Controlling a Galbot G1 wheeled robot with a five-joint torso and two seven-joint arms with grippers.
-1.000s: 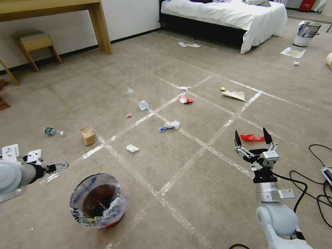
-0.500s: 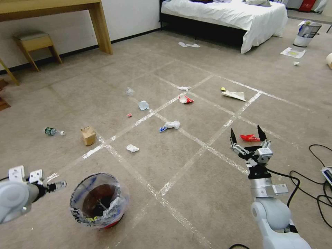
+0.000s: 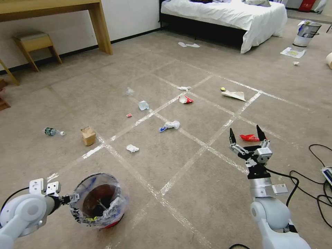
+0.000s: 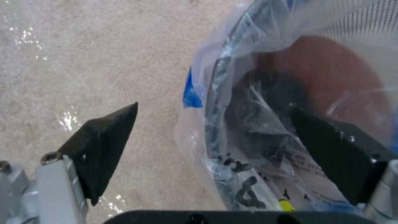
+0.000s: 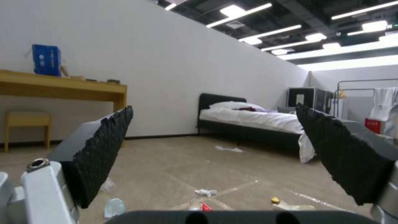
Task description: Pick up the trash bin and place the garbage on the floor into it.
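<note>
Straddling trash bin (image 4: 265, 93) rim: left claw (image 4: 215, 137), spread.

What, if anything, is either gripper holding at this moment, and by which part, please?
Nothing is held. The left gripper is open, straddling the trash bin rim; the right gripper is open in the air.

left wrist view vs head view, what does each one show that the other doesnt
The left wrist view alone shows how the left gripper sits at the trash bin: jaws open, one outside over the floor, the other inside the bag-lined rim.

The head view alone shows the scattered garbage, the right gripper raised and open over the carpet, the bed and the white bin.

Both show the left gripper at the trash bin on the taped carpet.
</note>
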